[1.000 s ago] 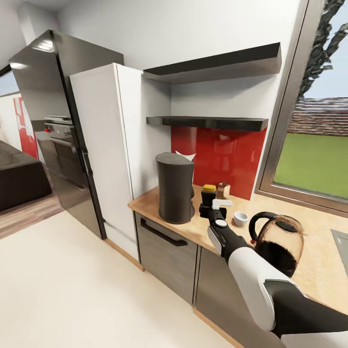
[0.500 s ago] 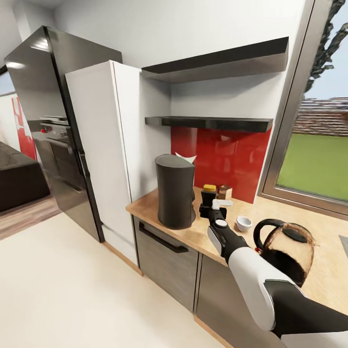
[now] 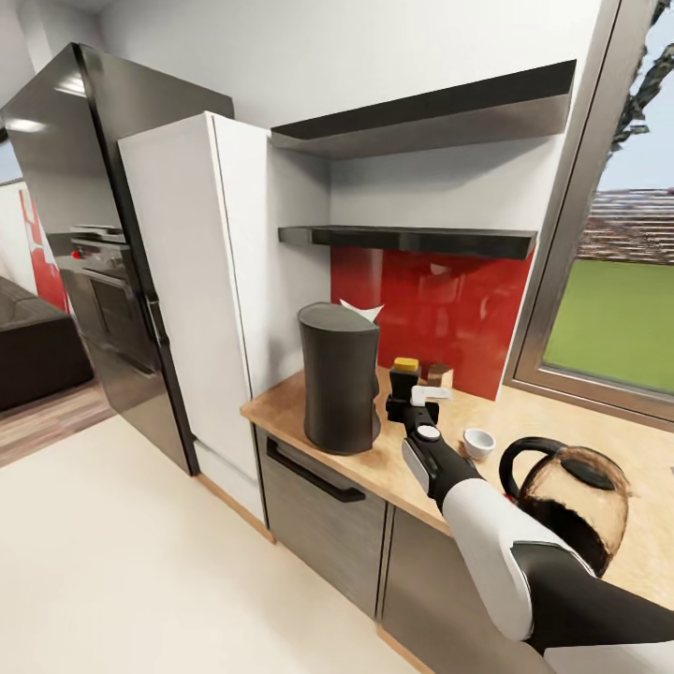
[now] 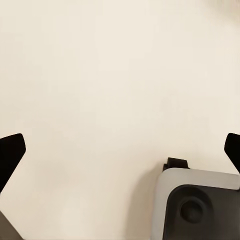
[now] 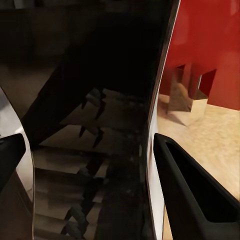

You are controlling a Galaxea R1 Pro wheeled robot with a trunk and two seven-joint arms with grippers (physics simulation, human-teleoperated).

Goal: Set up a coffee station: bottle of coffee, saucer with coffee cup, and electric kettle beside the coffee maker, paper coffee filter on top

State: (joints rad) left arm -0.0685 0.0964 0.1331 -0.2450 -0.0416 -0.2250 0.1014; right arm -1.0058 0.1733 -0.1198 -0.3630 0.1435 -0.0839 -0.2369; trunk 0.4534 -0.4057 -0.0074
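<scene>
Closest to me, the electric kettle (image 3: 560, 501) sits on the wooden bench (image 3: 309, 398), a rounded, smoky translucent body with a black loop handle; I judge my right forearm could clip it if I swing wide. My right end effector (image 3: 412, 404) is clamped on the bottle of coffee (image 3: 403, 378), a dark glossy bottle with a yellow cap; in the right wrist view the fingers (image 5: 192, 192) flank that slick, reflective surface, so it may slip or twist. The small white coffee cup (image 3: 478, 442) stands just beside my arm, easy to knock. Further off is the matte dark cylindrical coffee maker (image 3: 340, 376), white paper coffee filter (image 3: 360, 309) peeking above it. My left end effector (image 4: 120, 150) hangs spread apart over pale floor.
</scene>
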